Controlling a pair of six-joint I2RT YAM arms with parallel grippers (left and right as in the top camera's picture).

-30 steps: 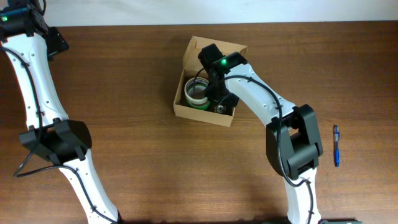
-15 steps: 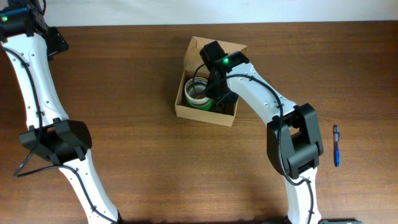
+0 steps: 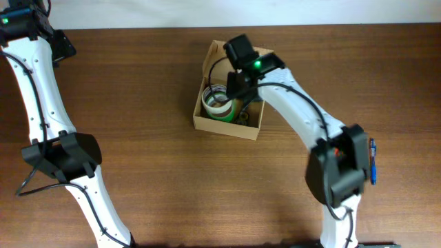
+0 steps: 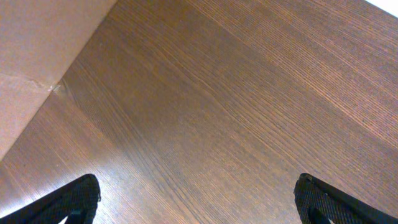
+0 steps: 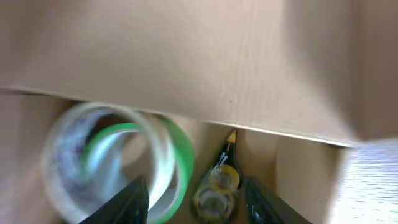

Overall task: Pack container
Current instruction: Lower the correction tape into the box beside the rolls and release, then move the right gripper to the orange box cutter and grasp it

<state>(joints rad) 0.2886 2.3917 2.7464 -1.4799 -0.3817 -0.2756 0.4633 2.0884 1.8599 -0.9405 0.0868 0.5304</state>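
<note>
The container (image 3: 204,122), a tan cardboard box with its flap lid (image 3: 219,52) open, stands at the table's middle back. Inside lie a green tape roll (image 3: 222,112) with a clear roll (image 3: 215,96) on it, and a small black and yellow dispenser (image 3: 245,119). My right gripper (image 3: 241,86) hovers over the box, open and empty. In the right wrist view its fingers (image 5: 196,199) straddle the dispenser (image 5: 214,186) below, next to the green roll (image 5: 183,162) and the blurred clear roll (image 5: 62,155). My left gripper (image 4: 199,196) is open over bare table at the far left.
A blue pen (image 3: 373,162) lies on the table at the right. The left arm (image 3: 41,89) stretches along the left edge. A tan surface (image 4: 37,56) fills the left wrist view's upper left corner.
My right gripper has risen out of the box and moved toward the lid end. The dispenser stays in the box. The left arm has not moved.
</note>
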